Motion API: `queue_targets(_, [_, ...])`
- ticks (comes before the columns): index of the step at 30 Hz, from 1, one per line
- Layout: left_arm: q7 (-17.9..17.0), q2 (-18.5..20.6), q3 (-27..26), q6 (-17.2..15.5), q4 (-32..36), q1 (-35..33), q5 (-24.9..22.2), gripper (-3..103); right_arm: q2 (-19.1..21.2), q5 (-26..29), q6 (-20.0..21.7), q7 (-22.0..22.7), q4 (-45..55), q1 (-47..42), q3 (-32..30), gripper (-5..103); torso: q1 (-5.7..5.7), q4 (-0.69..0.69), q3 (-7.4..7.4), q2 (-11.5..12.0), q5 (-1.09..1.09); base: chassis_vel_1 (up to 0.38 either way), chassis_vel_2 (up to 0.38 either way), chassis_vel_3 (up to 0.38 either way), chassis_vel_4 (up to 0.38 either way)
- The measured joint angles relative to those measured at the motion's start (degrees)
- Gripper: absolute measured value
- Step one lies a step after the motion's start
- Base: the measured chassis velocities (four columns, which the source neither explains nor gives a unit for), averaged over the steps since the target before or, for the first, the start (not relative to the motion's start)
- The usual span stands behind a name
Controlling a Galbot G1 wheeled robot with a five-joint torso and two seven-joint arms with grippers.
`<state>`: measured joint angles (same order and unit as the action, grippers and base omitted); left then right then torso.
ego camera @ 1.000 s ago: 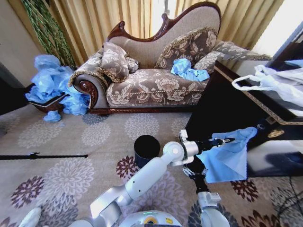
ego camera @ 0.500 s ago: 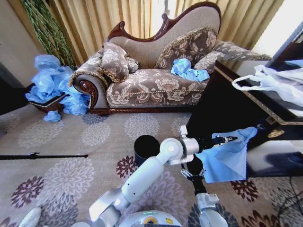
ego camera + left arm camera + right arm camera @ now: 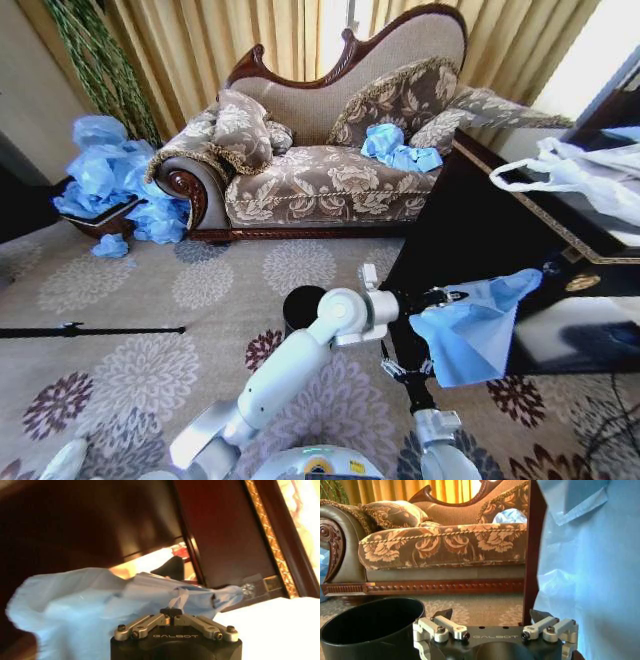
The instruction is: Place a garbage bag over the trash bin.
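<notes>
The garbage bag (image 3: 470,335) is light blue, crinkly plastic and hangs in the air to the right of the trash bin. My left gripper (image 3: 445,296) is shut on a pinched fold of its upper edge, and the left wrist view shows the left gripper (image 3: 173,611) with the garbage bag (image 3: 75,603) spread beyond it. The trash bin (image 3: 300,305), small and glossy black, stands on the carpet, partly hidden by my left arm. In the right wrist view, my right gripper (image 3: 491,615) is open and low, between the trash bin (image 3: 370,626) and the garbage bag (image 3: 590,573).
A dark wooden cabinet (image 3: 470,220) stands close on the right, with a white plastic bag (image 3: 580,170) on top. The patterned sofa (image 3: 320,170) is behind the bin with blue bags on its seat. A heap of blue bags (image 3: 110,170) lies far left. A black rod (image 3: 90,329) lies on the carpet.
My left arm has swung left, carrying the garbage bag a little closer to the trash bin. The right arm has barely moved.
</notes>
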<state>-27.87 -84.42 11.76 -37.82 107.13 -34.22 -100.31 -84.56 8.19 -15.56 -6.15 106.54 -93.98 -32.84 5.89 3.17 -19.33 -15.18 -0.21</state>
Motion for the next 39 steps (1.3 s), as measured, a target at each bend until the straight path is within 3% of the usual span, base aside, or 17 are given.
queue_targets(9, [-4.3,6.1,-4.7,-4.3,2.4,-1.4,-4.0,0,-0.5,0.0,-0.3,-0.4,-0.2,0.0,0.2,100,0.0,0.0,0.0,0.0,0.0,0.0,0.0,0.0,0.0])
queue_targets(14, [-4.9,9.1,-5.9,-4.5,3.7,-2.8,-4.9,0,-0.6,0.0,-0.5,-1.2,-0.2,-0.1,0.3,100,0.0,0.0,0.0,0.0,0.0,0.0,0.0,0.0,0.0])
queue_targets(25, [-2.5,16.6,-11.1,-4.5,5.2,-7.4,-4.5,0,-1.8,-1.8,-3.6,-8.0,-1.5,-2.0,2.4,100,0.0,0.0,0.0,0.0,-0.02,0.0,0.0,0.0,0.0])
queue_targets(30, [-1.7,19.9,-12.0,-4.5,5.2,-8.6,-2.7,0,-2.0,-1.9,-3.9,-8.3,-1.8,-1.8,3.4,100,0.0,0.01,0.0,0.0,-0.01,0.0,0.0,0.0,0.0])
queue_targets(34, [1.3,24.9,-12.6,-4.4,5.0,-10.3,1.0,0,-1.9,-1.8,-4.1,-8.4,-2.3,-1.4,4.0,100,0.0,-0.01,0.0,0.0,-0.01,0.0,0.0,0.0,0.0])
queue_targets(39, [2.4,27.9,-15.3,-4.4,4.8,-11.5,1.5,0,-1.8,-1.6,-4.6,-8.8,-2.7,-1.5,4.0,100,0.0,0.0,0.0,0.0,-0.01,0.0,0.0,0.0,0.0])
